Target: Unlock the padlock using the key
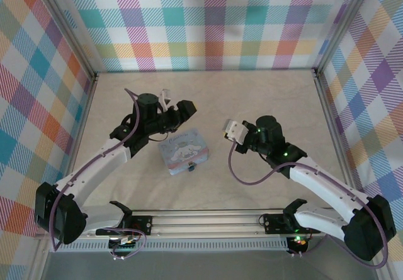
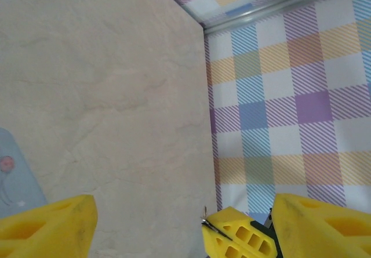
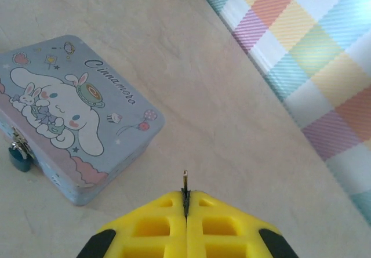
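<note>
The right pincer (image 3: 185, 195) is clamped on the key (image 3: 185, 178), well apart from the padlock (image 3: 20, 157) hanging off the tin's (image 3: 75, 113) near edge on the desk (image 3: 220, 107). Next, I judge, the key must be passed to the left pincer. Beyond, the left pincer (image 2: 184, 211) hangs apart, empty; nothing blocks the way.

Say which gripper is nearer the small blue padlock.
Right, narrowly. The right gripper is beyond and right of the small blue padlock; the left gripper is farther back, across the pale blue tin from it.
</note>
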